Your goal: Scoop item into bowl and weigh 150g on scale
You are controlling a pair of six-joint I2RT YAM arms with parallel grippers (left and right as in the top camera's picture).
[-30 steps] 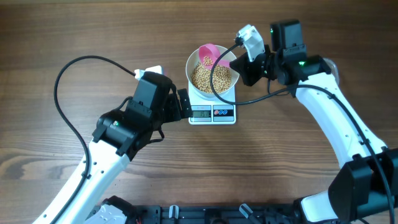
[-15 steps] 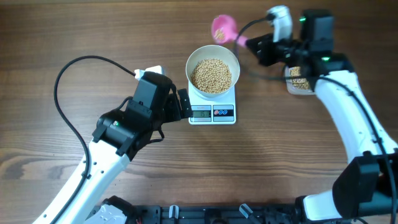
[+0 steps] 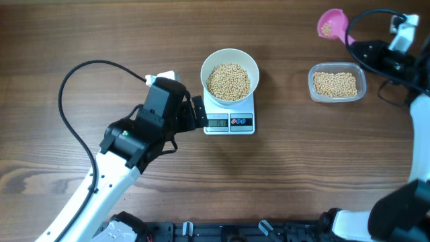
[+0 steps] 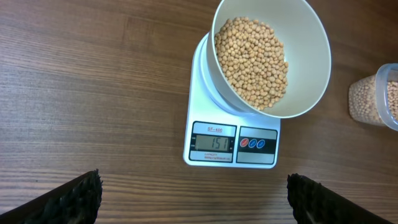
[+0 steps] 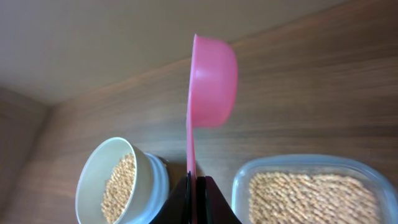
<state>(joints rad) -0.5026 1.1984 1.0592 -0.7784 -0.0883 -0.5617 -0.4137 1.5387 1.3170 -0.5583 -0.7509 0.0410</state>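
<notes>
My left gripper (image 4: 202,208) stood wide open facing the scale (image 4: 231,144); my right gripper (image 5: 196,188) clamped the pink scoop (image 5: 212,78), beans (image 3: 327,28) seemingly inside.

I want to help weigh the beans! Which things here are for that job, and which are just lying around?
For the job: beans, white bowl, scale, pink scoop in the right claw, clear container of more beans.
Just lying about: nothing.

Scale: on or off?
On. The scale's display shows dark digits reading 151, with the bowl of beans on it.
</notes>
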